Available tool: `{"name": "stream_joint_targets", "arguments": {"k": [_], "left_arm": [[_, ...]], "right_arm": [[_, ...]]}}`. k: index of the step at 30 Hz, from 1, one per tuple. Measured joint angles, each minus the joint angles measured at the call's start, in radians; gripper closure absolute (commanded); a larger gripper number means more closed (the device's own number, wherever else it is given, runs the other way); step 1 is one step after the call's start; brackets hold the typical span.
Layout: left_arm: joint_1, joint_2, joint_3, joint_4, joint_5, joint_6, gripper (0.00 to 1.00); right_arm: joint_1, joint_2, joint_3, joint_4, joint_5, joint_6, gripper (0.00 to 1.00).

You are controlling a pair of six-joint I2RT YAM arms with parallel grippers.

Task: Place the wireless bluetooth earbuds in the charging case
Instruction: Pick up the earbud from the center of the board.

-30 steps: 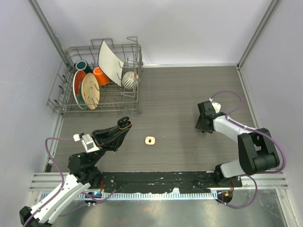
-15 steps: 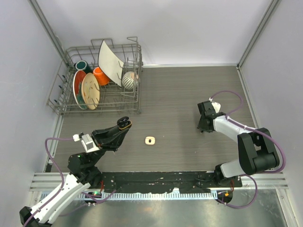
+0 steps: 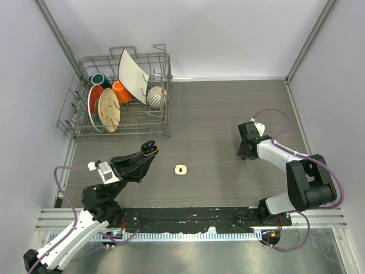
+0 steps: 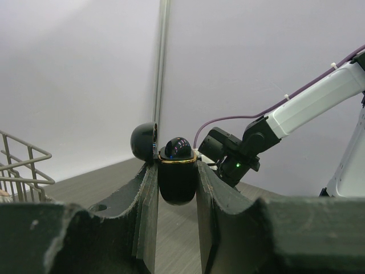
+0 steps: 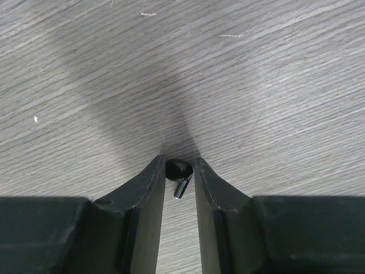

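Evidently the right jaws were closing on a black earbud (image 5: 178, 170) down at the desk (image 3: 217, 108), about to pinch its round head at their very tips, with the stem pointing back between them. Well apart, on the other side of the desk, the left jaws gripped the black charging case (image 4: 177, 178) by its sides, raised off the surface with its lid open. The pinch looked set to be shallow, so a slow, straight lift seemed wise, watching that the bud did not twist before it was carried to the case.
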Motion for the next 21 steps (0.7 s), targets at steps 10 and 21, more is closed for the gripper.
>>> {"name": "stream_joint_targets", "arguments": {"k": [10, 21], "left_arm": [[0.0, 0.0, 0.0, 0.0, 0.0, 0.0, 1.0], [0.0, 0.0, 0.0, 0.0, 0.0, 0.0, 1.0]], "right_arm": [[0.0, 0.0, 0.0, 0.003, -0.007, -0.016, 0.83], [0.014, -0.03, 0.0, -0.03, -0.015, -0.02, 0.97]]}}
